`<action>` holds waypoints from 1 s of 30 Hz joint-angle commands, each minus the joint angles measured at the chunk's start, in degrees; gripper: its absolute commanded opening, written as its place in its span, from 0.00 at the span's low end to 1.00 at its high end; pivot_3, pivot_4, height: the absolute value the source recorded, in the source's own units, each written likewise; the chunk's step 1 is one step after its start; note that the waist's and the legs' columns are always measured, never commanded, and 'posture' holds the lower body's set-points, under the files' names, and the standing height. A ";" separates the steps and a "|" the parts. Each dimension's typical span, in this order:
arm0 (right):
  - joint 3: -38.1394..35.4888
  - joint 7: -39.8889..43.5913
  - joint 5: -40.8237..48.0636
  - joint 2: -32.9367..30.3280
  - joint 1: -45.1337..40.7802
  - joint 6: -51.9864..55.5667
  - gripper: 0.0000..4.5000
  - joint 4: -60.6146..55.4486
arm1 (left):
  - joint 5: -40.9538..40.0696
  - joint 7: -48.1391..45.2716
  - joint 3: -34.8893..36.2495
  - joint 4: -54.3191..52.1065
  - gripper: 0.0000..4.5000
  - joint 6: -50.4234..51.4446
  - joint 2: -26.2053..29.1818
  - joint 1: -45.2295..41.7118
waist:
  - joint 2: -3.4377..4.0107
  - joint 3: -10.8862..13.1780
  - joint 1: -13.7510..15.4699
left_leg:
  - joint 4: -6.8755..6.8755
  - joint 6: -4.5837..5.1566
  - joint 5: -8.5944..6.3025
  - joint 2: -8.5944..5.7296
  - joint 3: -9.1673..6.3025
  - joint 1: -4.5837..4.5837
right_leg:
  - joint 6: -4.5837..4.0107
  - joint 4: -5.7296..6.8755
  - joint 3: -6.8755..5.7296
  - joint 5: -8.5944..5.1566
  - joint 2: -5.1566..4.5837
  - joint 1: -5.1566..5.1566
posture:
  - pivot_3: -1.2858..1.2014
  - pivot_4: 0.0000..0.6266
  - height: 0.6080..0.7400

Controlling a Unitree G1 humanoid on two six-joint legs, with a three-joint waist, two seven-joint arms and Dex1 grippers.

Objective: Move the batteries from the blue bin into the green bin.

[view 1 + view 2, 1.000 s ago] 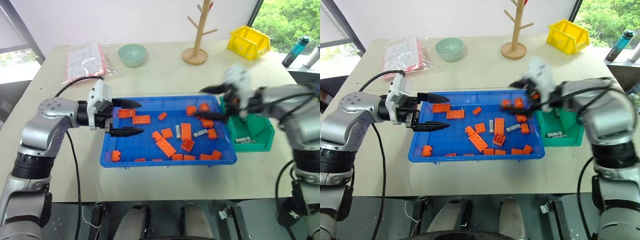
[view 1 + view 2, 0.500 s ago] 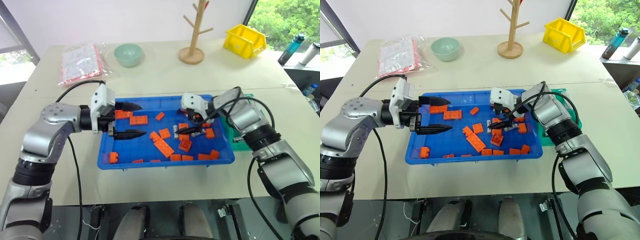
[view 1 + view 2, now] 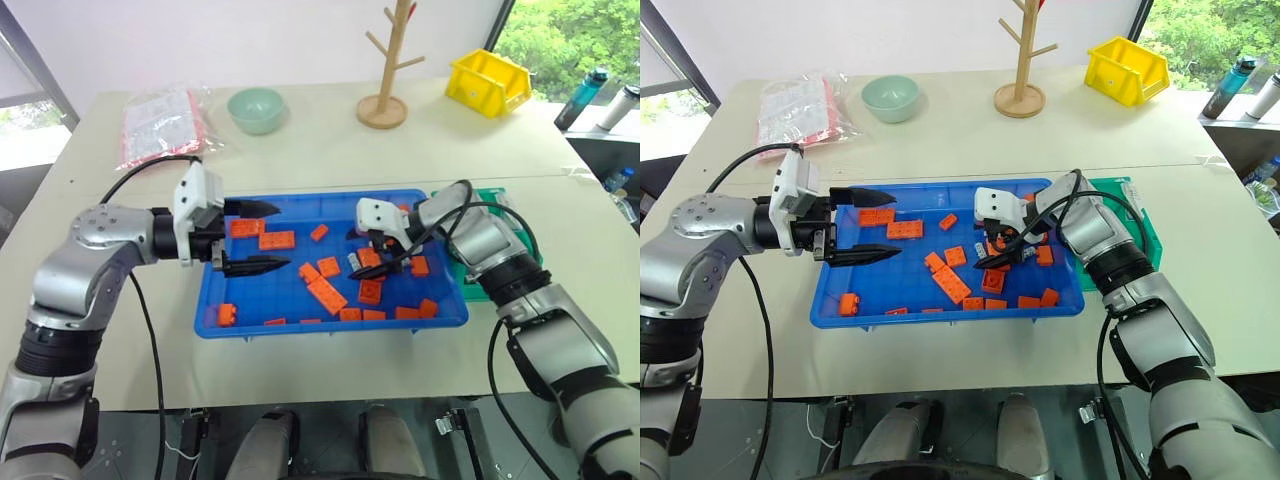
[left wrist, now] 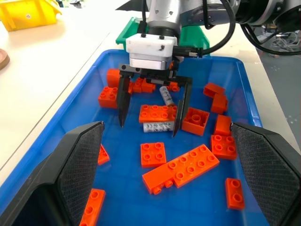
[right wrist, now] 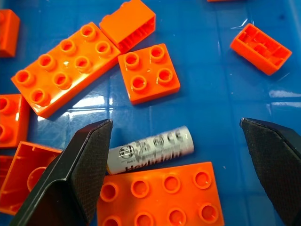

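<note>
The left gripper (image 3: 258,236) hovers spread at the blue bin's (image 3: 330,322) nine o'clock edge. The right gripper (image 4: 151,108) has dropped from near the green bin (image 3: 1137,212), jaws wide, straddling a battery (image 5: 151,149) (grasp likely next).

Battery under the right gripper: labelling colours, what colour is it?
Silver-grey with dark print; the battery shows best in the right wrist view.
</note>
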 commanded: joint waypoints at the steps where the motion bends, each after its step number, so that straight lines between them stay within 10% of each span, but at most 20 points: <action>1: -2.53 2.29 2.17 -0.69 -1.22 2.30 0.99 -4.59 | -0.30 -0.14 0.90 -0.08 1.00 -0.61 0.29 -1.41 | 0.00 0.00 0.02 | 0.00 0.00 0.00 0.00 0.00 0.00 | 0.00 0.00 0.00 0.00 0.00 0.00 | 0.52 0.24 0.84; 29: -0.82 3.63 -4.43 0.95 0.06 -11.03 0.99 5.00 | 0.64 -0.05 0.73 2.18 1.00 -2.11 -0.54 -3.48 | 0.00 0.00 -0.03 | 0.00 0.00 0.00 0.00 0.01 0.00 | 0.00 -0.01 0.00 0.00 0.00 0.01 | 0.52 0.24 0.84; 30: -0.82 3.36 -4.59 1.21 0.03 -11.18 0.88 5.36 | 0.63 -0.06 0.75 2.20 1.00 -2.15 -0.51 -3.49 | 0.00 0.00 -0.04 | 0.00 0.00 0.00 0.01 0.01 0.00 | 0.00 0.00 0.00 0.00 0.01 0.01 | 0.52 0.24 0.84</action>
